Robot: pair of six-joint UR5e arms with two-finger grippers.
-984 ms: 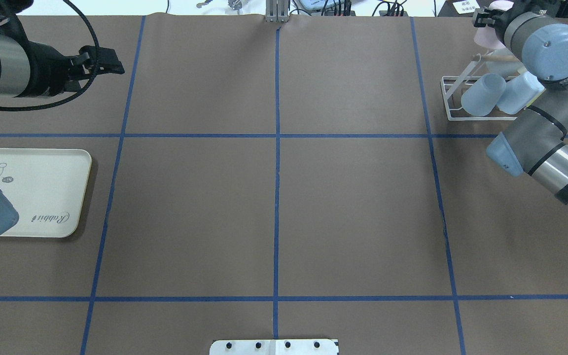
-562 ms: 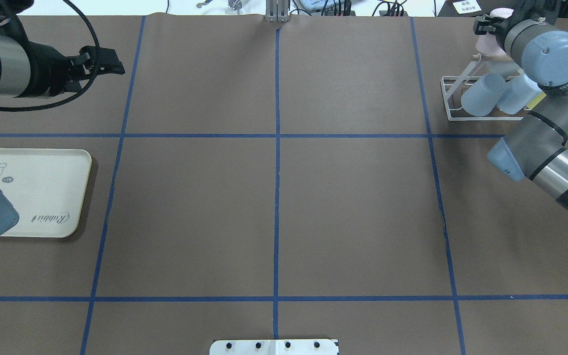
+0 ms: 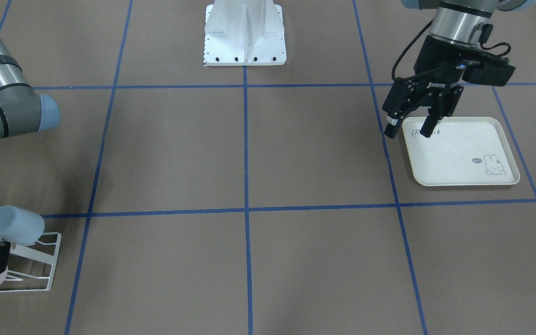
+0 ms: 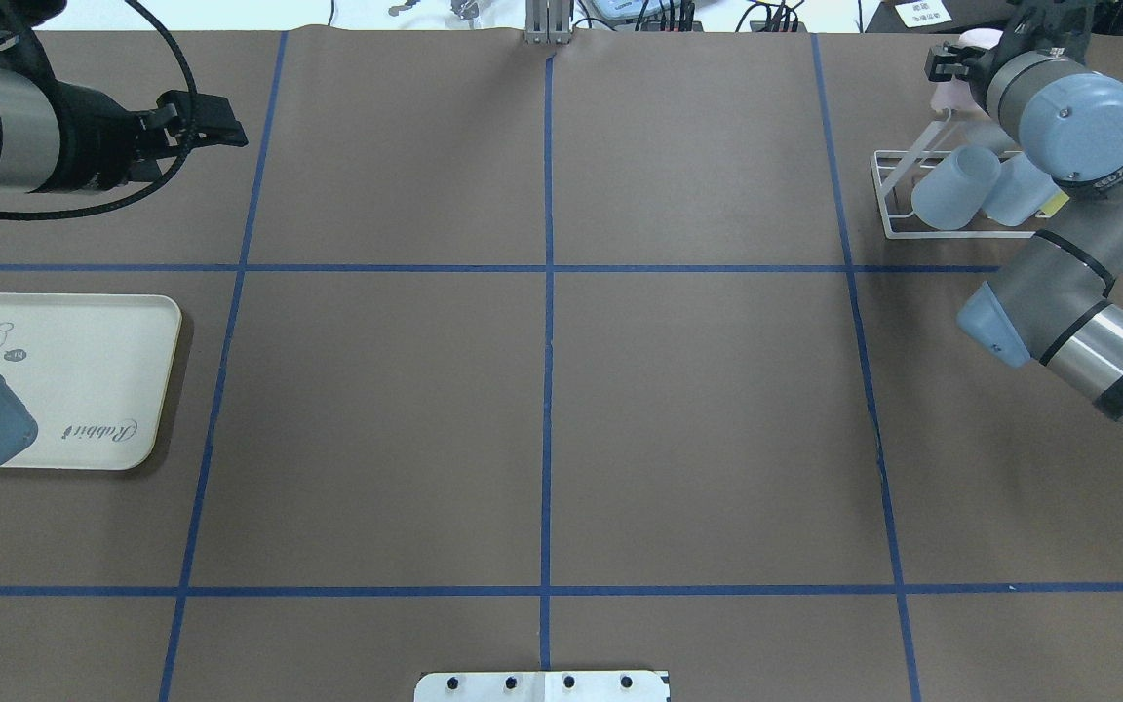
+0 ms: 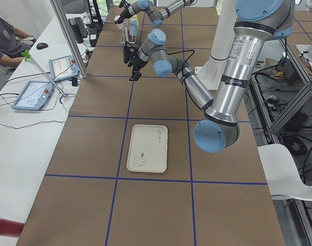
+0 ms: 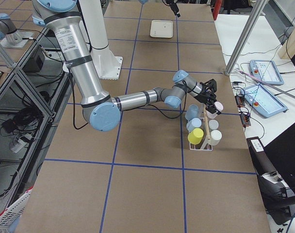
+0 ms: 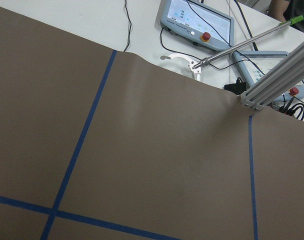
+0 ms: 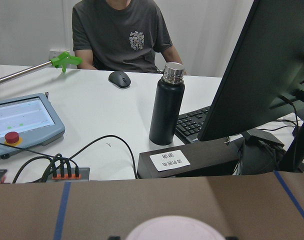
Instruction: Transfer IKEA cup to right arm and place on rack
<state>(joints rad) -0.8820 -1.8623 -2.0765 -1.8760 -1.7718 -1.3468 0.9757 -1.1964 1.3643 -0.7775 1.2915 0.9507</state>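
Currently the right end effector [image 4: 951, 66] is clamped on the pink IKEA cup [image 6: 217, 108]. It sits in the upper right of the overhead view, just over the far end of the rack [image 4: 898, 232].

Handling (judgement): the cup looks like thin moulded plastic. It should be light, fairly stiff, smooth and a little slippery, and not fragile. A grip around the body near the base looks adequate. Moderate force should do, since the wall may flex. It has to seat over a free prong without nudging its neighbours.

The rack carries two pale blue cups [image 4: 956, 185] and, in the right side view, a yellow cup [image 6: 196, 135].

The left end effector [image 3: 410, 126] has its fingers spread and is empty. It hangs above the upper-left corner of the rabbit tray [image 3: 458, 158], at the right of the front view.

Hard to make out:
- Overhead, the wrist joint masks the finger contact on the cup.
- The right wrist view shows only part of the cup's pale base at the bottom edge.
- The front view cuts the cup off at the lower-left frame edge.
- Whether the cup touches a prong, I cannot tell.
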